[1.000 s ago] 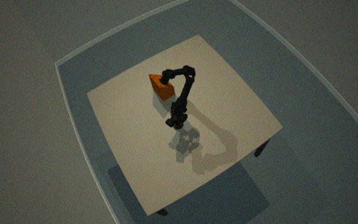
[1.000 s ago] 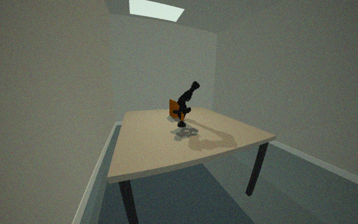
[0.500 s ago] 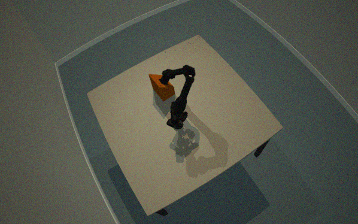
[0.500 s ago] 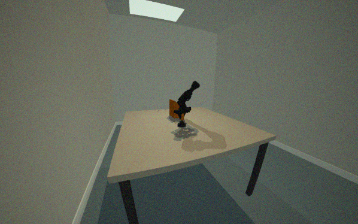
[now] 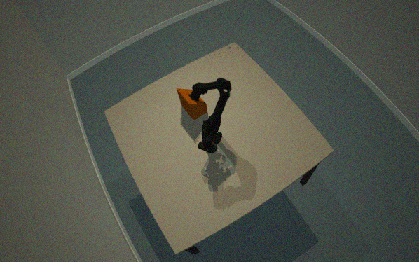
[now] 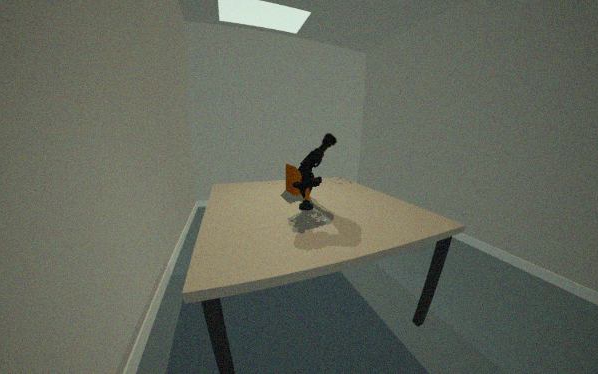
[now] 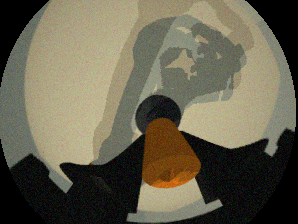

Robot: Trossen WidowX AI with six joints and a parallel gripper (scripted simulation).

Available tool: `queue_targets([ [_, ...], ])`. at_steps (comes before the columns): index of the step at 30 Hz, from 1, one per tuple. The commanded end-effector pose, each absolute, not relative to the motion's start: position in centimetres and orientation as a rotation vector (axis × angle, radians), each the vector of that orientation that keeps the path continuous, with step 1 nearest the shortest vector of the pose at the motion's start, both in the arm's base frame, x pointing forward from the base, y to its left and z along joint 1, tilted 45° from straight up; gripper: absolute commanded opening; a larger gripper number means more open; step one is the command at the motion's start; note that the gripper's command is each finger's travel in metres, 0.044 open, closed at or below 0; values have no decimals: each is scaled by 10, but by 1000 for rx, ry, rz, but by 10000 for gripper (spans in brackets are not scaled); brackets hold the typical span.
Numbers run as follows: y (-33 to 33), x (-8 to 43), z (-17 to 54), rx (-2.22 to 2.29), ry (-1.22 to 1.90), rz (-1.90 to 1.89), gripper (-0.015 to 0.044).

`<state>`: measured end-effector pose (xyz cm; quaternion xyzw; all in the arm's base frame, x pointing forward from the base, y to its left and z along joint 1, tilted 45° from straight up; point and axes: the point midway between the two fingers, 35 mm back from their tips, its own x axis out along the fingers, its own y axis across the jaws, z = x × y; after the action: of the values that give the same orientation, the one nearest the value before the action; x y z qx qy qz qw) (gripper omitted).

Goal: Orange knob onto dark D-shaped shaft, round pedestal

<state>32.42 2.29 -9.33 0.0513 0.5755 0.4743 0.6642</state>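
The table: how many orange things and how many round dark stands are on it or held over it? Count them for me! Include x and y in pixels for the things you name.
Orange things: 2 (the knob [image 6: 307, 194] [image 7: 171, 150] in the pincer [image 6: 307, 193] [image 7: 162, 136], the big block [image 5: 195, 111] [image 6: 293, 180])
Round dark stands: 1 (the pedestal [image 6: 306, 206] [image 7: 150, 112])
Total: 3
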Motion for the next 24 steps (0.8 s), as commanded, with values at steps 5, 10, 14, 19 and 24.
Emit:
queue_targets([
  [5,23,326,-94,107,1293,1073,0],
  [10,21,327,-90,107,1293,1073,0],
  [14,20,328,-89,66,1263,1107,0],
  [19,21,332,-88,-51,1173,1202,0],
  [24,22,333,-89,-51,1173,1202,0],
])
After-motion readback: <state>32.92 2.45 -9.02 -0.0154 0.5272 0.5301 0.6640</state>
